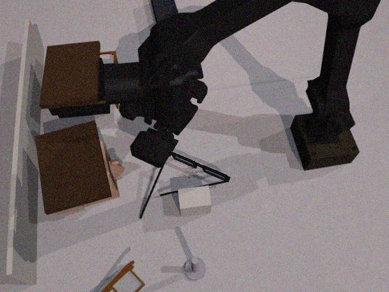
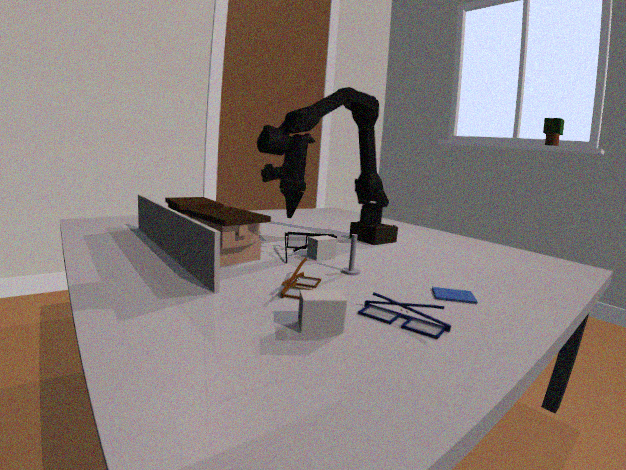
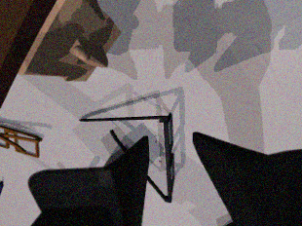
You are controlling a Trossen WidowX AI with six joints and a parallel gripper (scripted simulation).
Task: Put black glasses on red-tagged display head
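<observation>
Gripper [image 1: 165,158] [image 2: 289,216] [image 3: 169,138] is hovering, fingers parted, nothing held. Black glasses [image 1: 201,167] [image 2: 296,233] [image 3: 169,159] are standing below it, temples unfolded. Closing off-centre could tip them, esp. w/ white block [image 1: 194,197] [image 2: 322,247] right beside; a wide swing w/ temples out could knock the nearer head [image 1: 73,169] [image 2: 247,242] [image 3: 73,52]. Farther out, pale tabletop [image 1: 266,220] [image 2: 202,394] is carrying blue glasses [image 2: 399,317]; beyond, brown door [image 2: 275,60], bright window [image 2: 490,70].

Blue-framed glasses [image 2: 404,317] lie near a flat blue block [image 2: 454,294], and a potted plant [image 2: 553,131] stands by the window [image 2: 490,70].
</observation>
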